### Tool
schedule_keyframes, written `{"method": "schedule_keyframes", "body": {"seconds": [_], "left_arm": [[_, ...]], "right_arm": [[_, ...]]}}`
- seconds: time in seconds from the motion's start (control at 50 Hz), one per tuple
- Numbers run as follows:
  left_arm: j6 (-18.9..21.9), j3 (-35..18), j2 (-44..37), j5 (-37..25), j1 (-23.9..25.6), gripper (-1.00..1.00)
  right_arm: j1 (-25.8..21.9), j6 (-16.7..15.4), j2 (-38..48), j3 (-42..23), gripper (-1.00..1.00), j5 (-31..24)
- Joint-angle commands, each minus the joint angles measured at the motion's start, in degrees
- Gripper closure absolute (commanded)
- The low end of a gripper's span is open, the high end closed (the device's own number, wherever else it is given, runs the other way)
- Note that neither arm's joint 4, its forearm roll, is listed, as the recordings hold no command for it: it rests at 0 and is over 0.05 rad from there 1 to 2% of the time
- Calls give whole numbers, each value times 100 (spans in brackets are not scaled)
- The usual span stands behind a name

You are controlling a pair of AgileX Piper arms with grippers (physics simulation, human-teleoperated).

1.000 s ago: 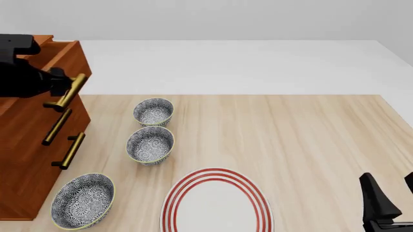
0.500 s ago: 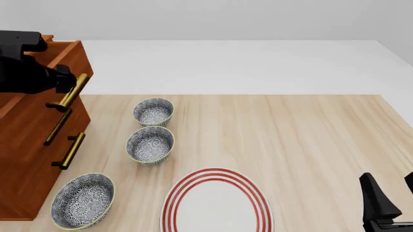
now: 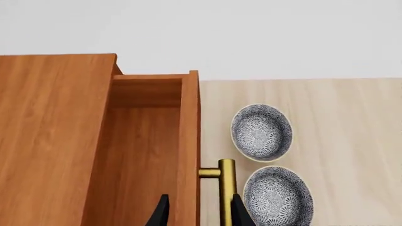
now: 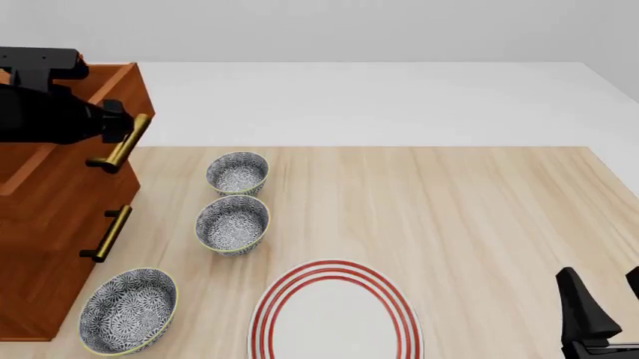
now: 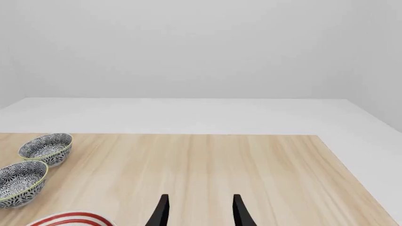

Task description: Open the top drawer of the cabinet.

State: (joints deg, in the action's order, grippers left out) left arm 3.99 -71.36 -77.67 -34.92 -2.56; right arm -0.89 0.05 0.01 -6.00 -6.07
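In the front view we lose the cabinet (image 4: 50,247) past the left edge, and the left gripper (image 4: 112,123) hides part of the top drawer (image 4: 118,88). The striped plate (image 4: 334,314) and right gripper (image 4: 599,318) run off the bottom edge.

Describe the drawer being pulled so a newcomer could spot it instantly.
Find the tall reddish-brown cabinet at the table's left edge. The top drawer is its highest one, slid partly out with its wooden interior showing, the left tool at its brass handle.
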Motion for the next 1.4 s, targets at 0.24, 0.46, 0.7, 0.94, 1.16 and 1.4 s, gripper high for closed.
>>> {"method": "schedule_keyframes", "body": {"seconds": [0.24,0.46,0.7,0.94,1.16,1.4], "left_arm": [[-32,579,-440,76,162,-100],[-81,606,-532,127,367,-100],[-212,721,-549,171,663,-100],[-321,757,-620,216,757,-100],[-437,869,-779,403,901,-100],[-545,968,-989,602,1076,-100]], "right_arm": [[0,0,0,0,-100,0],[0,0,0,0,-100,0],[-1,0,0,0,-100,0],[0,0,0,0,-100,1],[-1,-1,0,0,-100,-1],[0,0,0,0,-100,1]]}}
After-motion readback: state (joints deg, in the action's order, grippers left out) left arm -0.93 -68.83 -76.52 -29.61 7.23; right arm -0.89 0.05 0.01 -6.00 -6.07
